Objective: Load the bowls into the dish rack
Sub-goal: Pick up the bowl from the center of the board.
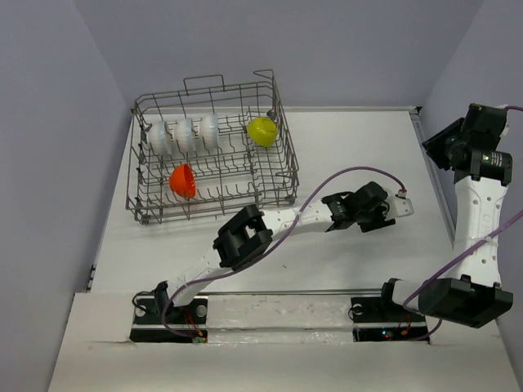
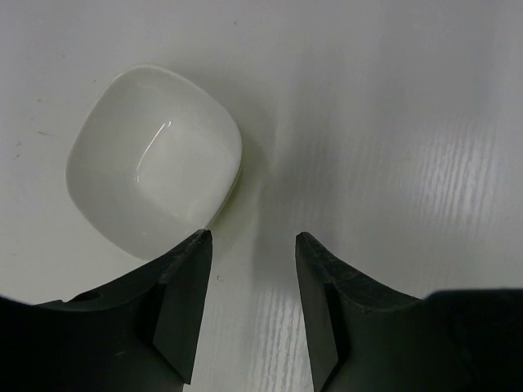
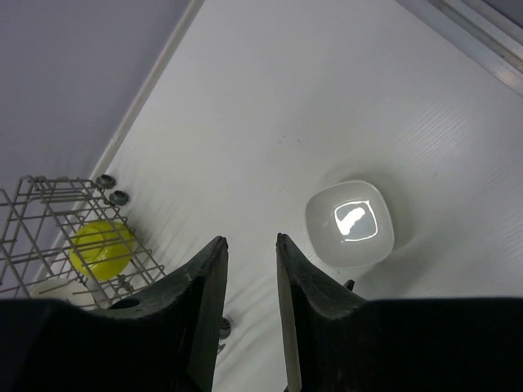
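**Top external view.** The dish rack (image 1: 214, 155) stands at the far left of the table (image 1: 343, 147). In it, three white bowls (image 1: 185, 135) stand on edge in a row along the rear tines. A yellow bowl (image 1: 262, 131) sits in the rack's far right corner, and an orange bowl (image 1: 183, 180) leans near its front left. My left arm reaches out to the right of the rack. My left pincer (image 1: 391, 211) is beside a small white bowl (image 1: 404, 206), though my own wrist hides it here. My right pincer (image 1: 431, 149) is raised, further right of the rack again.

**Left wrist view.** My left pincer (image 2: 252, 237) stands open with only bare table between its fingers (image 2: 184, 302). The small white bowl (image 2: 155, 159) rests upright on the table, ahead and to one side. Its near rim meets the tip of one finger in this view, and whether they touch I cannot tell.

**Right wrist view.** My right pincer (image 3: 249, 239) is parted by a narrow gap and holds nothing. The small white bowl (image 3: 350, 222) lies on the table well apart from the dish rack (image 3: 37, 233), whose corner shows at the lower left with the yellow bowl (image 3: 101, 249) inside it.
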You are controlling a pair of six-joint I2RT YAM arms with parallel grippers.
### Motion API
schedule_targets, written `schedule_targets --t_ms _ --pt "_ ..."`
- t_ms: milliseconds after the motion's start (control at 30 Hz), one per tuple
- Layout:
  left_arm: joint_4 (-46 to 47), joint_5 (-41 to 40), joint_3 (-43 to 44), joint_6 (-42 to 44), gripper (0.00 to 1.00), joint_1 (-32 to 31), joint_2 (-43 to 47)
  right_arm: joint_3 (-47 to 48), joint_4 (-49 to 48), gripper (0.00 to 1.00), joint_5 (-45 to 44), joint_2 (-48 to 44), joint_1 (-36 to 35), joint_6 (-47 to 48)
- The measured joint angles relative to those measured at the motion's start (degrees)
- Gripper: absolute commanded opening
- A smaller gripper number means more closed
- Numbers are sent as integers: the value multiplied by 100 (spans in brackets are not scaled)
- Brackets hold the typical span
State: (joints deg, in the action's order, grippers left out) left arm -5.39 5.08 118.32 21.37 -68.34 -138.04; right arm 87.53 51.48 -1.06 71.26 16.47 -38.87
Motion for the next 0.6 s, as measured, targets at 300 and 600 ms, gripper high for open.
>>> schedule_targets --t_ms 300,600 --pt "70 -254 404 280 58 70 -291 105 63 36 81 -28 0 -20" --pt "245 -396 632 439 59 133 -470 105 66 37 225 -28 0 -39"
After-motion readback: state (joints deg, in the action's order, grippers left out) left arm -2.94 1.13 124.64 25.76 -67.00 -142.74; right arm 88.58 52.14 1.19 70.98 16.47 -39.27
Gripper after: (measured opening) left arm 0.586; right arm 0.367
